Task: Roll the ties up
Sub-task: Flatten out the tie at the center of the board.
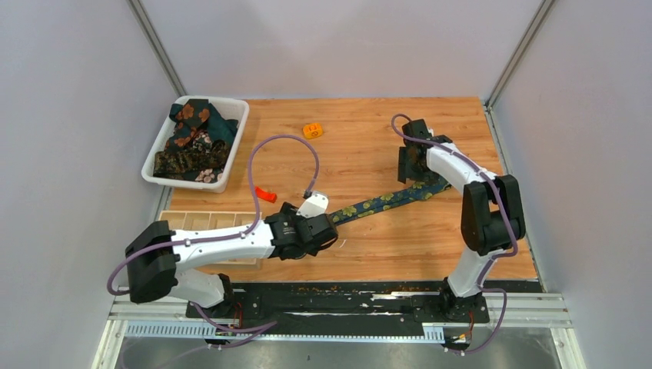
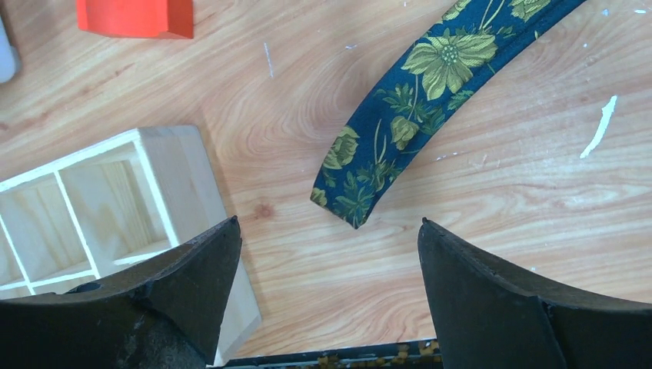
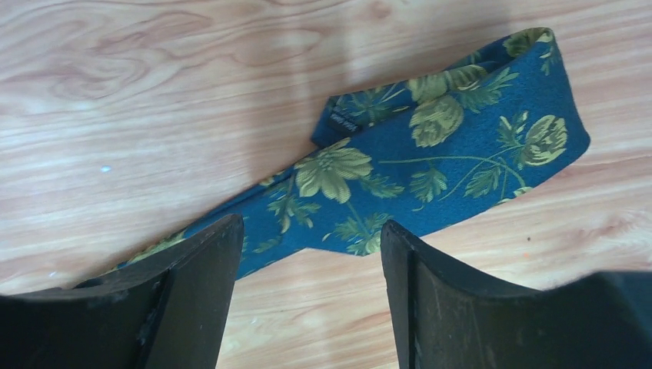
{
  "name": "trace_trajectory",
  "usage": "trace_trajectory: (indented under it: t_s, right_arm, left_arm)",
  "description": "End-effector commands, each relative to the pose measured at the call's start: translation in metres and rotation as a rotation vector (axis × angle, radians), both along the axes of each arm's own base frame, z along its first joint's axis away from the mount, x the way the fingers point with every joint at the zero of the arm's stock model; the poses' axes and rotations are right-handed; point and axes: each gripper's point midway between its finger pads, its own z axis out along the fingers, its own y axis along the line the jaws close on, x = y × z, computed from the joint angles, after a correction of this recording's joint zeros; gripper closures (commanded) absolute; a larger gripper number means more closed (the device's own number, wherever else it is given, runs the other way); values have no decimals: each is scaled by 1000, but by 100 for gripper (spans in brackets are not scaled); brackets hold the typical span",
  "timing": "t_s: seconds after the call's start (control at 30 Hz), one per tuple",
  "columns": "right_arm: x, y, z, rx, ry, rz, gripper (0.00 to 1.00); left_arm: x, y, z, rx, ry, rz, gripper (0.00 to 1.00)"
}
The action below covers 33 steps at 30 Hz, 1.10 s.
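Note:
A navy tie with yellow-green flowers lies flat and diagonal across the middle of the table. In the left wrist view its narrow tip rests on the wood just beyond my left gripper, which is open and holds nothing. In the right wrist view the wide end is folded over on itself. My right gripper hovers over that end, open, with nothing between its fingers. More ties, dark green with orange and pinkish blooms, are heaped in a white bin at the back left.
A wooden compartment tray sits at the near left, close beside the left gripper; its corner shows in the left wrist view. A red plastic piece and an orange one lie on the table.

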Motion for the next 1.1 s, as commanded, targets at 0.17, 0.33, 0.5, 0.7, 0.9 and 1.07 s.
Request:
trace_trajectory:
  t_s: [0.17, 0.33, 0.5, 0.7, 0.9, 1.07]
  right_arm:
    - [3, -31, -34, -188, 76, -40, 40]
    - [4, -39, -41, -222, 88, -62, 51]
    - [3, -45, -42, -241, 90, -74, 62]
    - [4, -49, -40, -255, 93, -69, 73]
    - [7, -54, -32, -262, 79, -75, 73]
    - [10, -60, -30, -260, 76, -87, 73]
  left_arm:
    - [-1, 0, 19, -101, -37, -54, 10]
    - [15, -27, 18, -260, -15, -19, 17]
    - [42, -32, 6, -287, -18, 43, 22]
    - [59, -19, -27, -279, 36, 132, 28]
    - [62, -5, -51, -240, 70, 197, 33]
    - [58, 1, -65, -218, 106, 223, 39]
